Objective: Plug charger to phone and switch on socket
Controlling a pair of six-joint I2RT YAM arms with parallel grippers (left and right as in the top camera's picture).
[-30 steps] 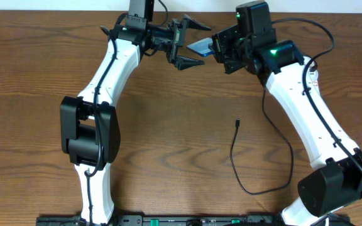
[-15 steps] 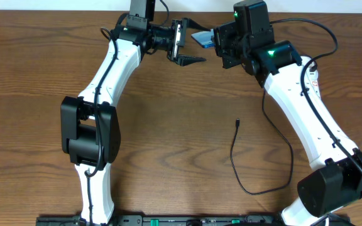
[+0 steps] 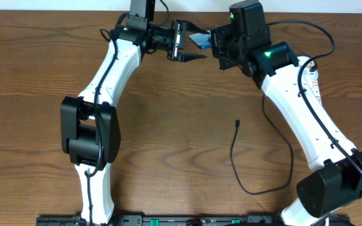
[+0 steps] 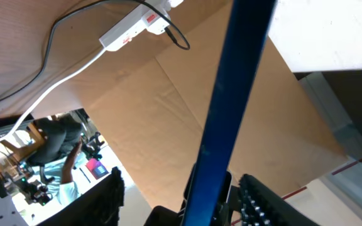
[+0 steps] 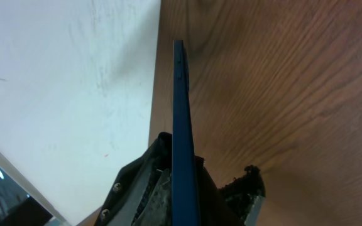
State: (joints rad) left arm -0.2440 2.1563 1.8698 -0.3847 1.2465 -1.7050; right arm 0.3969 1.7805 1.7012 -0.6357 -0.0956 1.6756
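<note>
Above the far edge of the bench (image 3: 36,75) the phone (image 3: 198,39) hangs edge-on, pinched in the right end effector (image 3: 214,43); the left end effector (image 3: 192,43) is spread around it. A handover seems in hand: next, the left one should close squarely.

no readable text, socket (image 4: 131,30) markings illegible
</note>
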